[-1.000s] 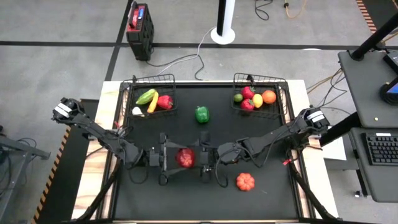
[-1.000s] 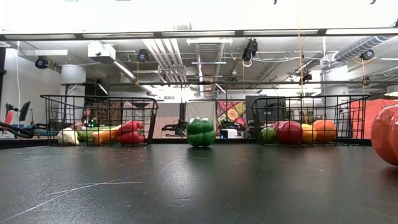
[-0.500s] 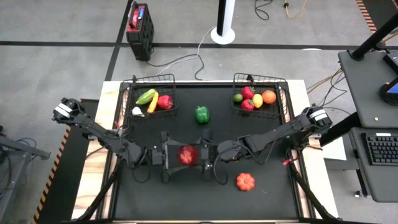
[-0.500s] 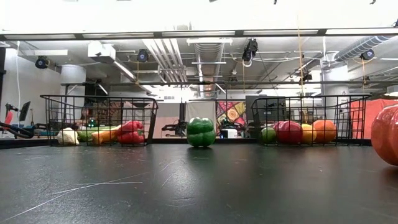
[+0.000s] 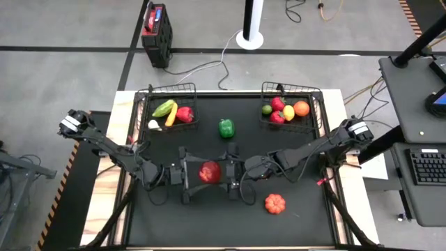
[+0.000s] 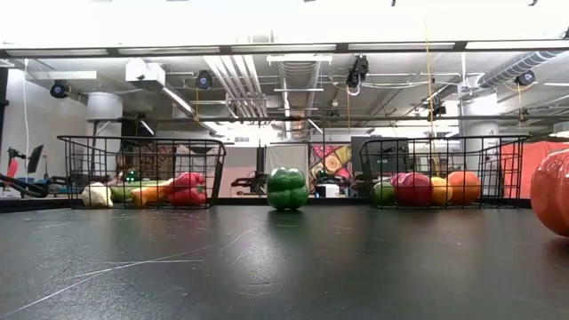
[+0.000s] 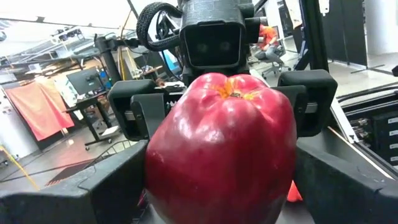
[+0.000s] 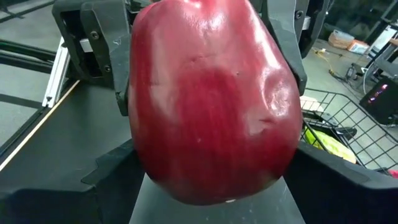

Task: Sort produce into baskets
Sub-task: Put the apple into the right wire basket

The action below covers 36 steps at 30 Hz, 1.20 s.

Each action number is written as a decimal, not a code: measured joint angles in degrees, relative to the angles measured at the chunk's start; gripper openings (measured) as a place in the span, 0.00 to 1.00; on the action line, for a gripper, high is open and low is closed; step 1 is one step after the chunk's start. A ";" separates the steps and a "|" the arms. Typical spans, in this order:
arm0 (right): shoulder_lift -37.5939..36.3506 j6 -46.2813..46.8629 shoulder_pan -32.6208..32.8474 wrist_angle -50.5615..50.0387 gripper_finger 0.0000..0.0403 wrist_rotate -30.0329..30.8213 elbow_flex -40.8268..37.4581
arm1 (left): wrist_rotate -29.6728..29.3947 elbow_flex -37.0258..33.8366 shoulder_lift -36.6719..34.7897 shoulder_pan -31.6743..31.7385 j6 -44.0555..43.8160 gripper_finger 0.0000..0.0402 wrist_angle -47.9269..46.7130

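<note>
A red toy fruit (image 5: 210, 171) is held above the middle of the table. My left gripper (image 5: 195, 173) comes at it from the table's left and is shut on it. My right gripper (image 5: 226, 172) faces it from the right. It is open, with a finger on either side of the fruit (image 8: 211, 106). A green pepper (image 5: 226, 127) stands on the mat between two wire baskets. The left basket (image 5: 150, 94) holds green, yellow, red and white pieces. The right basket (image 5: 317, 94) holds green, red, yellow and orange pieces. An orange tomato (image 5: 274, 203) lies near the front. My left gripper pinches the red fruit's two sides (image 7: 155, 168) between its two fingers. The fingers reach in level from the table's left. The fruit is lifted clear of the table, and its stem end (image 7: 233, 93) points up.
Bare black mat lies to the near left of both arms (image 6: 178, 267). A cable (image 5: 209, 66) and a red-and-black box (image 5: 155, 24) lie on the floor beyond the far edge. A desk with a keyboard (image 5: 425, 167) stands to the right.
My left gripper has carried the red fruit a little toward the table's far edge and right. My right gripper has closed in on it from the right, until its fingers stand on either side of the fruit.
</note>
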 joint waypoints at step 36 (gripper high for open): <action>-0.76 2.50 -0.66 -1.46 0.80 -3.20 0.07 | -1.76 -0.02 0.15 -0.06 -3.29 0.96 -2.30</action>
